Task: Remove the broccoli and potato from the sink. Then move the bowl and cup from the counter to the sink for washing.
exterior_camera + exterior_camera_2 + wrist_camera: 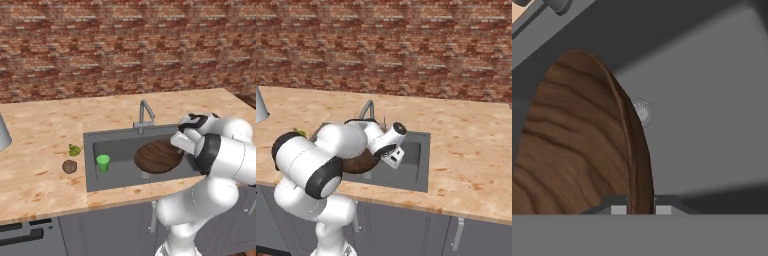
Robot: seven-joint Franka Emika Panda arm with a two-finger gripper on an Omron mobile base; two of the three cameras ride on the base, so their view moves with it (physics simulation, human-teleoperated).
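Bowl (158, 155) of dark brown wood grain sits inside the sink (120, 172), toward its right half, and we see it tilted rather than lying flat on the basin floor. From the hand view, our jaws are closed on the bowl's rim: one fingertip (618, 206) sits against the inner face and the other against the outer face, with the thin edge of the bowl (587, 145) rising between them. The gripper (637, 207) points down into the basin, and past the bowl's edge we see the small round drain (643, 112) on the grey sink floor.

In the left base view, our white arm reaches over the sink's right front corner. The cup (103, 162), bright green, stands upright in the left part of the sink, well apart from the bowl. The faucet (144, 115) rises from behind the basin.

On the tabletop (40, 150), just left of the sink, lie the broccoli (74, 149) and the potato (70, 166), close to each other, with the broccoli farther back. A pale grey vessel (3, 134) shows at the far left edge of the tabletop.

In the right base view, the arm hides most of the bowl (358, 164).
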